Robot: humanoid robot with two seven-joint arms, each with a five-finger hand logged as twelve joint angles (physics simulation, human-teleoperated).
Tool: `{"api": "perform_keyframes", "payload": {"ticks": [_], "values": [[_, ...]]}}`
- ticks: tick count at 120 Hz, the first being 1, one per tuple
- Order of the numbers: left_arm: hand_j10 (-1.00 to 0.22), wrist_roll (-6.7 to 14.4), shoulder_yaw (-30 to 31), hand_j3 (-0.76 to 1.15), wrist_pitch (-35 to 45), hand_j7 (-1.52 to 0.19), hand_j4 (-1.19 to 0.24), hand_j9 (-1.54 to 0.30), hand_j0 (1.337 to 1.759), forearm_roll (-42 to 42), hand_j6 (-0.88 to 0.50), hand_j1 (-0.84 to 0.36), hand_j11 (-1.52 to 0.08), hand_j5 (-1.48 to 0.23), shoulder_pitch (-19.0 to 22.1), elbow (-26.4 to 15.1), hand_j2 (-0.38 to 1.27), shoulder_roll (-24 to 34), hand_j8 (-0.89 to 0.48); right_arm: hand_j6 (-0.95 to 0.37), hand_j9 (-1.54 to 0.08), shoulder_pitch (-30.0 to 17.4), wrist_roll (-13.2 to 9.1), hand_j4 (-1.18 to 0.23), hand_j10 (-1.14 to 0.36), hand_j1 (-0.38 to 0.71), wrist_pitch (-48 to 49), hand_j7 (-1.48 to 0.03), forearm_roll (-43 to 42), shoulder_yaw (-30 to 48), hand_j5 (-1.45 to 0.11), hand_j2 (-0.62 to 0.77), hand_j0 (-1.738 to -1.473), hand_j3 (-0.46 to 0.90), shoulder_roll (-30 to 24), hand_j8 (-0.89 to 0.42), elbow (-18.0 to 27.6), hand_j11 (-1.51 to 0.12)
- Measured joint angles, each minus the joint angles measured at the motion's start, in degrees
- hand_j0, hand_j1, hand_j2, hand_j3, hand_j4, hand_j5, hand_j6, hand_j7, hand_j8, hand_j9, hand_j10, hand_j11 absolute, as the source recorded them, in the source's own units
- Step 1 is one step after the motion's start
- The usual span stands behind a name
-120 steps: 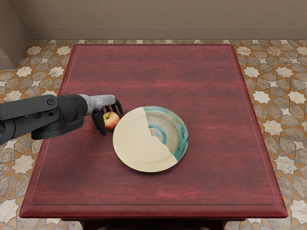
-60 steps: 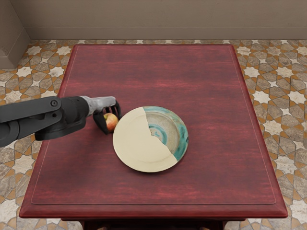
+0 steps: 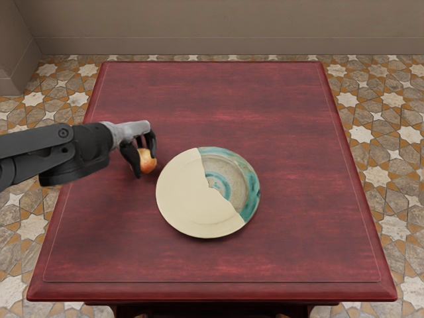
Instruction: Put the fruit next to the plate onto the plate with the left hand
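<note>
The fruit (image 3: 146, 161), a small red-and-yellow apple, was in the left-centre of the frame, just beyond the upper-left edge of the plate (image 3: 187, 211) and clear of its rim. Being near-round, it presented no long axis to align, so grasp orientation was not a constraint.

The left hand (image 3: 137, 140) was closed over the fruit from the left and above. Its dark fingers (image 3: 152, 142) curled down behind the fruit and the thumb wrapped the near, left side, so the fruit was gripped between them. Whether the fruit rested on the table (image 3: 278, 112) or was slightly raised off it could not be determined from this view.

The controlling relation was direction: the plate centre lay to the lower right of the held fruit, with the cream-coloured half of the plate nearest and the teal-patterned half beyond. The left arm entered from the left edge of the frame, so it would have to extend to the right to reach the plate.

Judgement: the grasp appeared complete and transport had not been completed. The next move would require enough lift to clear the raised rim, then travel toward the lower right before release. The principal risk was the fruit rolling after release, given its round shape.

The right arm did not appear in the frame.
</note>
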Motion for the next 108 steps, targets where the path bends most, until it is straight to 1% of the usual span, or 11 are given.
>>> {"api": "perform_keyframes", "payload": {"ticks": [11, 18, 26, 44, 56, 73, 80, 81, 82, 86, 108], "values": [[-0.82, 0.0, -0.2, 0.00, -1.2, -1.13, -0.81, -1.12, 1.653, -0.5, -0.31, -0.37, -1.13, -1.17, -1.0, -1.3, 0.65, 1.3, -0.34, -0.02, -0.03, 0.0, 0.0, -0.02, -0.02, -0.32, 0.0, -0.03, 0.0, 0.0, -0.03, 0.00, -1.658, 0.00, 0.0, -0.02, 0.0, -0.03], [-0.83, 0.0, -0.3, 0.00, -2.3, -1.13, -0.82, -1.13, 1.653, -1.7, -0.31, -0.34, -1.13, -1.17, -2.2, -2.5, 0.56, 1.9, -0.35, -0.02, -0.03, 0.0, 0.0, -0.02, -0.02, -0.32, 0.0, -0.03, 0.0, 0.1, -0.03, 0.00, -1.658, 0.00, 0.0, -0.02, 0.0, -0.03], [-0.84, 0.0, -0.4, 0.00, -3.6, -1.14, -0.82, -1.13, 1.653, -3.6, -0.33, -0.31, -1.14, -1.18, -3.4, -4.1, 0.49, 2.0, -0.36, -0.02, -0.03, 0.1, 0.0, -0.02, -0.02, -0.32, 0.0, -0.03, 0.0, 0.1, -0.03, 0.00, -1.658, 0.00, 0.0, -0.02, 0.0, -0.03], [-0.85, 0.0, -0.6, 0.00, -5.8, -1.15, -0.83, -1.14, 1.653, -7.9, -0.35, -0.25, -1.15, -1.19, -4.5, -6.7, 0.43, 1.5, -0.38, -0.02, -0.03, 0.1, 0.0, -0.02, -0.02, -0.32, 0.0, -0.03, 0.0, 0.1, -0.03, 0.00, -1.658, 0.00, 0.0, -0.02, 0.0, -0.03], [-0.85, 0.0, -0.8, 0.00, -6.4, -1.16, -0.83, -1.14, 1.653, -10.2, -0.37, -0.27, -1.15, -1.19, -4.9, -7.8, 0.52, -0.3, -0.39, -0.02, -0.03, 0.1, 0.0, -0.02, -0.02, -0.32, 0.0, -0.03, 0.0, 0.1, -0.03, 0.00, -1.658, 0.00, 0.0, -0.02, 0.0, -0.03], [-0.86, 0.0, -0.9, 0.00, -6.7, -1.16, -0.83, -1.15, 1.655, -11.7, -0.35, -0.36, -1.15, -1.20, -5.3, -8.4, 0.71, -3.2, -0.41, -0.02, -0.03, 0.1, 0.0, -0.02, -0.02, -0.32, 0.0, -0.03, 0.0, 0.1, -0.03, 0.00, -1.658, 0.00, 0.0, -0.02, 0.0, -0.03], [-0.86, 0.0, -0.9, 0.00, -6.7, -1.16, -0.84, -1.15, 1.655, -11.8, -0.36, -0.37, -1.15, -1.20, -5.3, -8.5, 0.73, -3.3, -0.41, -0.02, -0.03, 0.1, 0.0, -0.02, -0.02, -0.32, 0.0, -0.03, 0.0, 0.1, -0.03, 0.00, -1.658, 0.00, 0.0, -0.02, 0.0, -0.03], [-0.86, 0.0, -0.9, 0.00, -6.7, -1.16, -0.84, -1.15, 1.655, -11.8, -0.37, -0.37, -1.15, -1.19, -5.4, -8.5, 0.73, -3.3, -0.46, -0.02, -0.03, 0.1, 0.0, -0.02, -0.02, -0.32, 0.0, -0.03, 0.0, 0.1, -0.03, 0.00, -1.658, 0.00, 0.0, -0.02, 0.0, -0.03], [-0.86, 0.0, -0.9, 0.00, -6.7, -1.16, -0.84, -1.15, 1.655, -11.9, -0.37, -0.37, -1.15, -1.19, -5.4, -8.5, 0.74, -3.3, -0.43, -0.02, -0.03, 0.1, 0.0, -0.02, -0.02, -0.32, 0.0, -0.03, 0.0, 0.1, -0.03, 0.00, -1.658, 0.00, 0.0, -0.02, 0.0, -0.03], [-0.84, 0.0, -1.0, 0.00, -6.6, -1.13, -0.81, -1.11, 1.655, -11.9, -0.38, -0.36, -1.11, -1.16, -5.4, -8.5, 0.71, -3.3, -0.44, -0.02, -0.03, 0.1, 0.0, -0.02, -0.02, -0.32, 0.0, -0.03, 0.0, 0.0, -0.03, 0.00, -1.658, 0.00, 0.0, -0.02, 0.0, -0.03], [-0.62, 0.0, -1.7, 0.00, -6.1, -0.82, -0.61, -0.81, 1.657, -11.8, -0.42, -0.27, -0.81, -0.83, -5.5, -8.7, 0.37, -4.3, -0.45, -0.02, -0.03, 0.1, 0.0, -0.02, -0.02, -0.32, 0.0, -0.03, -0.1, 0.0, -0.03, 0.00, -1.658, 0.00, 0.0, -0.02, 0.0, -0.03]]}}
